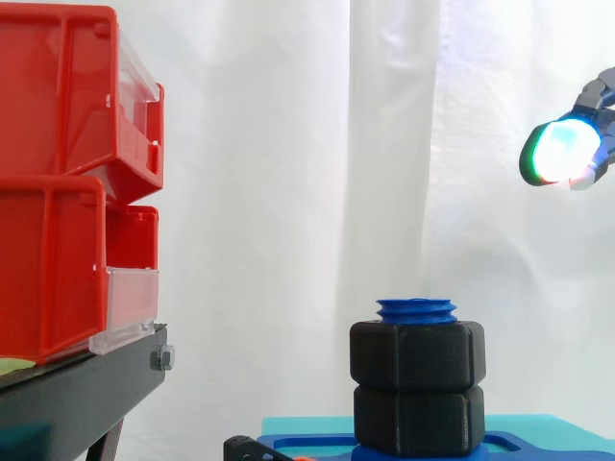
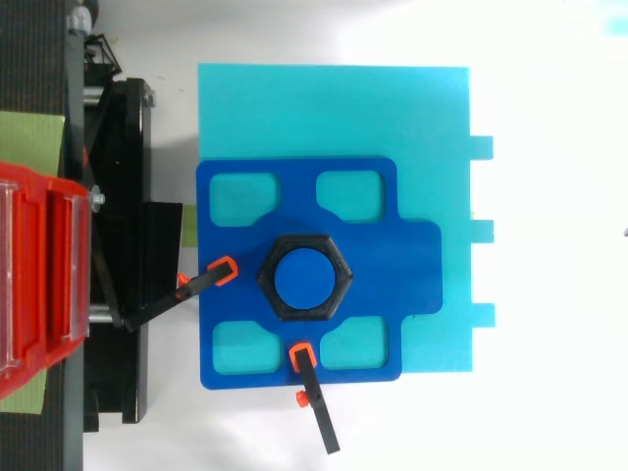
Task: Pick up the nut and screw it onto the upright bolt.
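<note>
Side view: what look like two matte black hexagonal nuts [image 1: 417, 355] sit stacked round one blue threaded bolt [image 1: 416, 309]. One hand [image 1: 562, 151] hangs well apart, upper right, and I cannot tell its grasp.

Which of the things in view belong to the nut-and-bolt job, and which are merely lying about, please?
Job: black nut, blue bolt, blue fixture plate, hand.
Lying about: red bins, black stand, cyan board, two clamps.

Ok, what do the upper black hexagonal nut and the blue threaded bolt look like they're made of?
The upper black hexagonal nut: probably plastic, matte, grainy surface. The blue threaded bolt: likely plastic too, smooth, evenly coloured, chunky rounded threads.
</note>
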Robot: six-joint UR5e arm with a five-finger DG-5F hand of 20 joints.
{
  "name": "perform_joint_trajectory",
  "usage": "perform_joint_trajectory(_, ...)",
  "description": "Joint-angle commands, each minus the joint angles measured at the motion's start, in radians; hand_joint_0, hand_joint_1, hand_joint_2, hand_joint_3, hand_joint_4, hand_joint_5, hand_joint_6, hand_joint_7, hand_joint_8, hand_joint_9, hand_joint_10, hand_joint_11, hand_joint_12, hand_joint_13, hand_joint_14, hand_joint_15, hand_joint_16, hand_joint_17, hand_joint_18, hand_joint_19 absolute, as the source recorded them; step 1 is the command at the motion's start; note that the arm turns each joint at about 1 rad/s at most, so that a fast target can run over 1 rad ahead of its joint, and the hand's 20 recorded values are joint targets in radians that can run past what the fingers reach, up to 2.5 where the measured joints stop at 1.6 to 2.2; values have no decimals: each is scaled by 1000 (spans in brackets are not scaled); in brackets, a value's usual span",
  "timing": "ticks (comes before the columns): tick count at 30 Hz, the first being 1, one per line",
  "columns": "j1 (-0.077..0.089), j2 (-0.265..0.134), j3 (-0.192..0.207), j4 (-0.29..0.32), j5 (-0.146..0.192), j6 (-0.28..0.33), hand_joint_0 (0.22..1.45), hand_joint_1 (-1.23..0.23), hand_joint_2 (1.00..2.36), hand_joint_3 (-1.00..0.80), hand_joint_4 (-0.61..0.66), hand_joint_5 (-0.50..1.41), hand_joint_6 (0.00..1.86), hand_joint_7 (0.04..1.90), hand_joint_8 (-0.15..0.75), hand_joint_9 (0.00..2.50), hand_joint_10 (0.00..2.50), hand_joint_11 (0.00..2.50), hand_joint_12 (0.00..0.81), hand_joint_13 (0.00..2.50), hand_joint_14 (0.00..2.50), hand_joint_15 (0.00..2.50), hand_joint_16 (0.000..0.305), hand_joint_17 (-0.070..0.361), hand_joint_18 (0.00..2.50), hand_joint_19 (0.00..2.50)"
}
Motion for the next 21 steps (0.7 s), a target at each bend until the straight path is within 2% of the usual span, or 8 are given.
perform_joint_trajectory(1, 0, 2, 0, 2, -3, 47, 530, -384, 1001, -487, 153, -214, 501, 583, 224, 278, 0, 0, 352, 114, 0, 0, 43, 96, 0, 0)
perform_joint_trajectory(16, 2, 0, 0, 2, -1, 51, 498, -344, 1000, -500, 103, -229, 501, 582, 213, 201, 0, 0, 359, 75, 0, 0, 44, 99, 0, 0)
perform_joint_trajectory(21, 2, 2, 0, 2, -1, 49, 496, -348, 1000, -500, 76, -233, 501, 642, 211, 183, 0, 0, 360, 73, 0, 0, 44, 100, 0, 0)
